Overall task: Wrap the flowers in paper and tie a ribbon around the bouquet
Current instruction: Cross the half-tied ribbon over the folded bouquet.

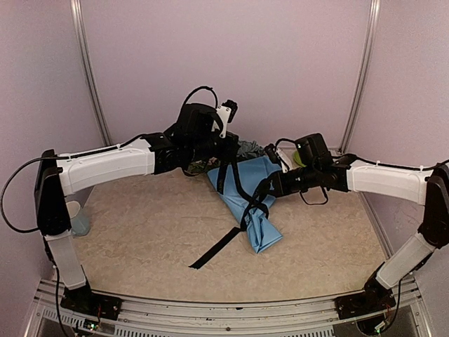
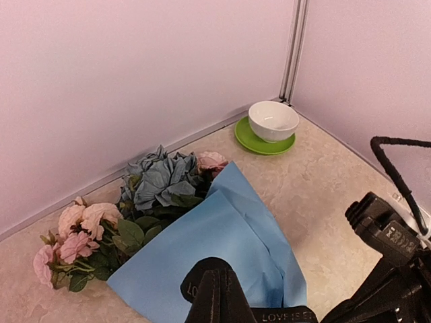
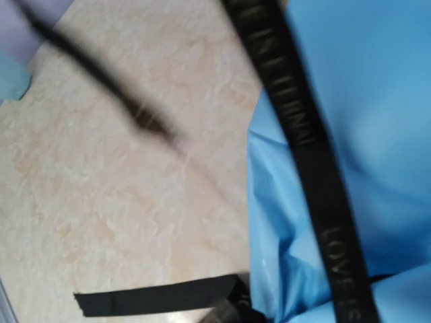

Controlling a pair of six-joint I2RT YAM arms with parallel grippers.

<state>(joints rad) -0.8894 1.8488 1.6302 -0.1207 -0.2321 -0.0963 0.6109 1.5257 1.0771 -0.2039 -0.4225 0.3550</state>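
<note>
Both sets of jaws are pinched shut on strands of the ribbon (image 1: 216,248) draped over the bouquet (image 1: 261,228), which lies mid-worktop (image 1: 140,239) with its flowers (image 2: 158,182) toward the back wall, so an uneven pull could slide the loop off the tapered paper (image 2: 222,249) or unroll it.

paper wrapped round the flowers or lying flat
Wrapped: the paper is folded into a cone around the flowers, whose blooms poke out its wide end.
</note>
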